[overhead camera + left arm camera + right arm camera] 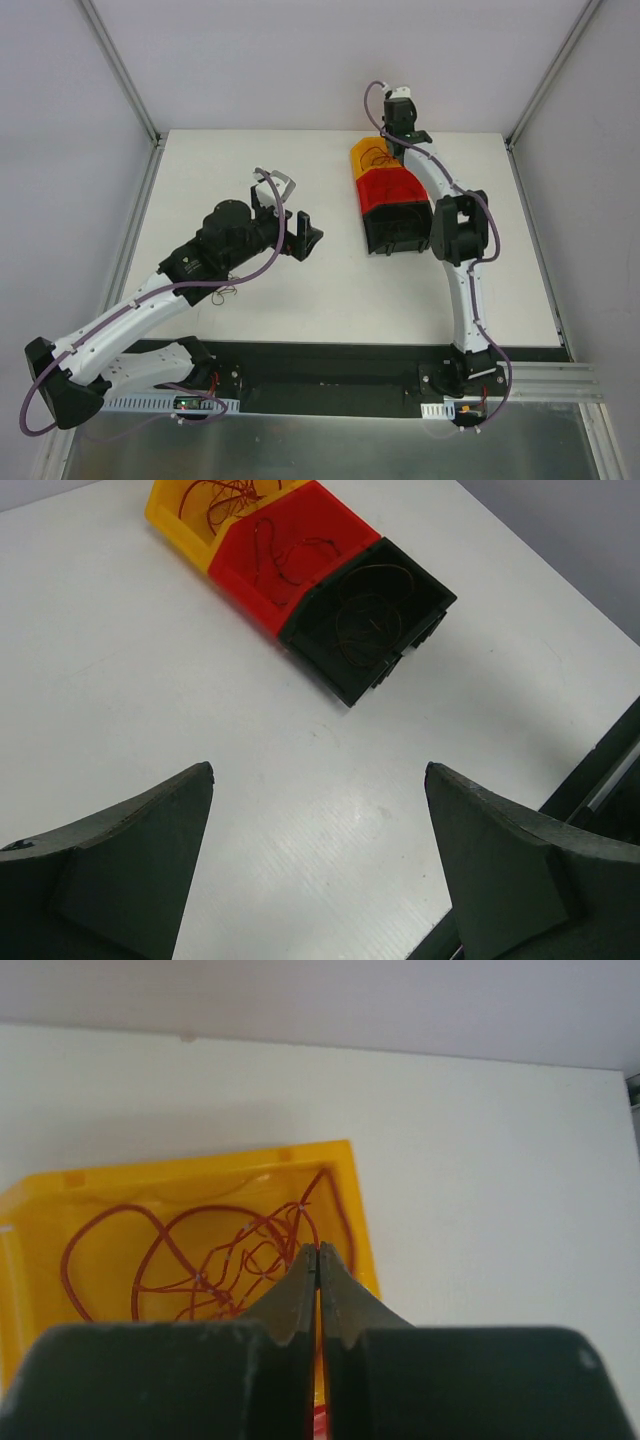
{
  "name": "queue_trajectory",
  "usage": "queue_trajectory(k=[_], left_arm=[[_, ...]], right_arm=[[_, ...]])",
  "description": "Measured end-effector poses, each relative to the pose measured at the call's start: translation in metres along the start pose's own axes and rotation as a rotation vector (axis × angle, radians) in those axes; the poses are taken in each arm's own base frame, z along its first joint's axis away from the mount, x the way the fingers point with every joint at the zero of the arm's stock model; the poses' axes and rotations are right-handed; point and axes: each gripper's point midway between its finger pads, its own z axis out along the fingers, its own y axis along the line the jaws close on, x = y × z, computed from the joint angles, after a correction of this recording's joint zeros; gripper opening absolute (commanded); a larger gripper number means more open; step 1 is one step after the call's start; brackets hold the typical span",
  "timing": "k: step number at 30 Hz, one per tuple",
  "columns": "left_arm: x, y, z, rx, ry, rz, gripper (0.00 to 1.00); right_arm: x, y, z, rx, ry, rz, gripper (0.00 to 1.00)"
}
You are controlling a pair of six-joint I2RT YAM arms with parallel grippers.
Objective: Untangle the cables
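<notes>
A white table [230,170] fills the middle, its top smooth and matte; a soft sheen [340,820] lies on it in the left wrist view. Plain pale grey walls close it in: a back wall [330,60], a left wall [50,180] and a right wall [600,200]; slim metal posts [118,65] rise slanting at the two far corners. A black strip [330,365] runs along the near edge; a silver rail [550,385] continues it on the right; below lies a brushed metal sheet [330,450]. The light is even and diffuse; shadows are faint.
</notes>
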Motion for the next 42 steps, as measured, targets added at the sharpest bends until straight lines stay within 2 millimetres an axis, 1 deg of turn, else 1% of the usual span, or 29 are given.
queue_trajectory(k=[3,5,6,7,9,11,14,16,19,21,22,25,27,28,29,30,31,32,35,36,37,38,39,41,42], left_arm=[[0.006,0.001,0.004,-0.005,0.024,0.000,0.86],[0.010,0.002,0.007,-0.007,0.039,0.001,0.86],[0.011,0.002,0.007,-0.007,0.043,0.001,0.86],[0.012,0.002,0.008,-0.006,0.047,0.000,0.86],[0.013,0.000,0.009,0.001,0.051,0.000,0.86],[0.012,-0.001,0.009,0.009,0.052,0.000,0.86],[0.011,-0.002,0.010,0.013,0.052,0.000,0.86],[0.012,-0.002,0.010,0.013,0.055,0.000,0.85],[0.015,-0.002,0.012,0.011,0.063,0.000,0.85],[0.016,-0.001,0.014,0.008,0.068,0.001,0.85],[0.017,-0.001,0.014,0.007,0.070,0.001,0.85],[0.017,0.001,0.015,-0.001,0.070,0.004,0.85],[0.016,0.003,0.015,-0.012,0.067,0.008,0.85],[0.016,0.004,0.015,-0.019,0.066,0.010,0.85],[0.016,0.005,0.015,-0.025,0.065,0.013,0.85],[0.016,0.007,0.015,-0.031,0.064,0.016,0.85],[0.016,0.009,0.015,-0.042,0.063,0.020,0.86],[0.016,0.011,0.016,-0.051,0.064,0.025,0.86],[0.023,0.016,0.022,-0.077,0.085,0.034,0.88],[0.026,0.017,0.026,-0.083,0.096,0.035,0.88],[0.033,0.019,0.031,-0.090,0.117,0.035,0.88],[0.041,0.021,0.037,-0.097,0.145,0.035,0.88],[0.050,0.023,0.042,-0.103,0.172,0.031,0.87],[0.068,0.027,0.053,-0.118,0.232,-0.003,0.83],[0.077,0.030,0.056,-0.128,0.264,-0.032,0.81]], right_arm=[[0.034,0.022,0.015,-0.017,0.058,-0.079,0.00],[0.055,0.032,0.024,-0.027,0.099,-0.122,0.01],[0.063,0.035,0.028,-0.030,0.116,-0.138,0.03],[0.070,0.038,0.032,-0.030,0.128,-0.149,0.08],[0.067,0.036,0.034,-0.027,0.125,-0.157,0.24],[0.065,0.033,0.034,-0.024,0.122,-0.161,0.32],[0.063,0.030,0.033,-0.022,0.128,-0.172,0.41],[0.062,0.027,0.029,-0.023,0.136,-0.173,0.43],[0.050,0.021,0.016,-0.030,0.138,-0.165,0.52],[0.034,0.017,0.002,-0.045,0.121,-0.149,0.58],[0.023,0.014,-0.007,-0.056,0.108,-0.138,0.59],[-0.018,0.001,-0.040,-0.077,0.042,-0.097,0.63],[-0.041,-0.008,-0.063,-0.093,0.008,-0.068,0.65],[-0.051,-0.012,-0.077,-0.106,-0.008,-0.048,0.65],[-0.056,-0.017,-0.091,-0.120,-0.017,-0.028,0.65],[-0.057,-0.020,-0.107,-0.140,-0.016,-0.008,0.65],[-0.052,-0.021,-0.122,-0.166,-0.009,0.010,0.65],[-0.043,-0.021,-0.138,-0.193,0.003,0.024,0.66],[0.000,-0.016,-0.180,-0.273,0.054,0.046,0.65],[0.019,-0.011,-0.194,-0.304,0.072,0.049,0.65],[0.043,-0.003,-0.211,-0.346,0.099,0.052,0.66],[0.062,0.005,-0.225,-0.386,0.120,0.057,0.65],[0.077,0.011,-0.236,-0.420,0.140,0.060,0.65],[0.109,0.025,-0.261,-0.508,0.165,0.081,0.66],[0.125,0.028,-0.271,-0.541,0.177,0.092,0.66]])
